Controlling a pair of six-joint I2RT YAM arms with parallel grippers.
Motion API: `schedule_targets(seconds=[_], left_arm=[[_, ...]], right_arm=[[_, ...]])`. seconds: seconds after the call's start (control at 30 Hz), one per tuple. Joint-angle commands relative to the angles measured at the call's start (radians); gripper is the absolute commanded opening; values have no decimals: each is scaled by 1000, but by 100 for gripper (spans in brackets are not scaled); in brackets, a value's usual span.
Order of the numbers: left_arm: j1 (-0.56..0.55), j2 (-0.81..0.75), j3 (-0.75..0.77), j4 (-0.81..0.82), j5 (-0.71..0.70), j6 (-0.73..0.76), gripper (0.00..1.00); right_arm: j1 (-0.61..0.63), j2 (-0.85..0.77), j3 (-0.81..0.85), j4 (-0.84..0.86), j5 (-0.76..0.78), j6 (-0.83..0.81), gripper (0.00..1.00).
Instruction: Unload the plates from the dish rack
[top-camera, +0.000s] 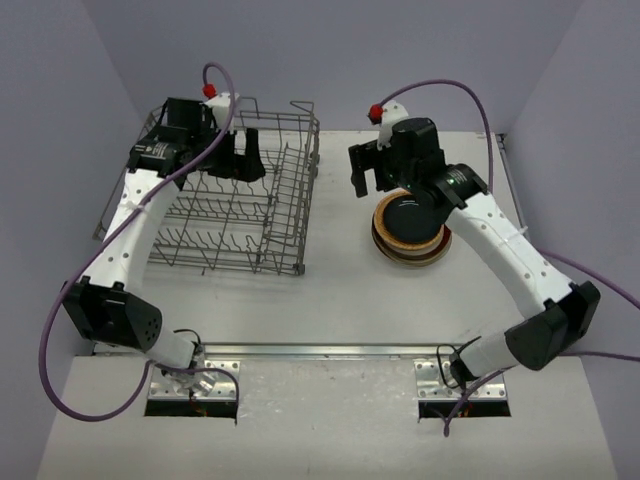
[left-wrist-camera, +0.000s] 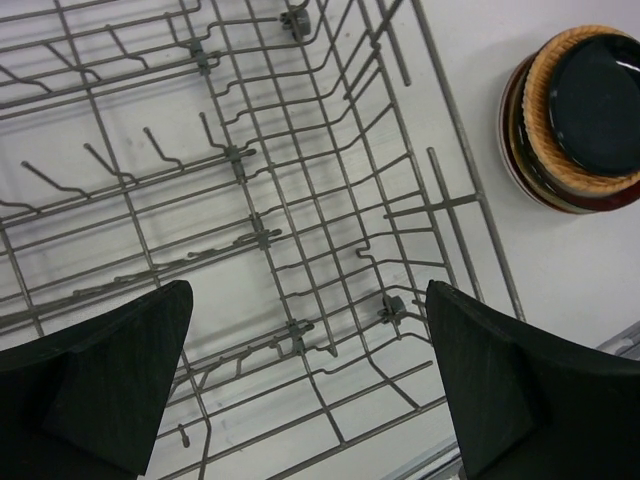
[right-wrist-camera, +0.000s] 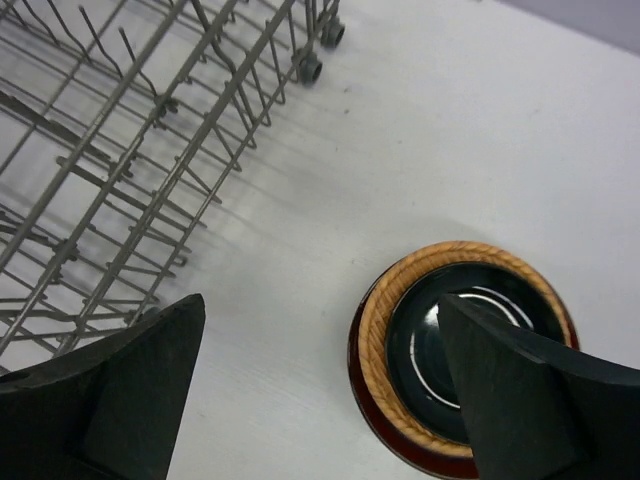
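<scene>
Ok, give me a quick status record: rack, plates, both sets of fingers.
dish rack: no plates in it
plates: one stack on the table, right of the rack, black plate on top
left fingers: open, empty, above the rack
right fingers: open, empty, above the stack's rack-side edge

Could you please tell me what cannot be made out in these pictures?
Plate count in the stack: top view, right arm covers part; lower plates show rims only.
Dish rack far-left corner: top view, behind the left arm.
Stack's lower edge: right wrist view, cut off by the frame.
</scene>
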Motion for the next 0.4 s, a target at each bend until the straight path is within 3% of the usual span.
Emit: schedule_targets(seconds=[0.0, 0.2, 0.37], left_arm=[[76, -75, -59, 56, -14, -17, 100], [109, -138, -206, 166, -172, -21, 100], [109, -233, -343, 265, -273, 10, 100]], right_arm=[[-63, -124, -81, 3, 33, -111, 99], [-249, -211, -213, -40, -29, -100, 99], [-269, -261, -287, -38, -21, -104, 99]])
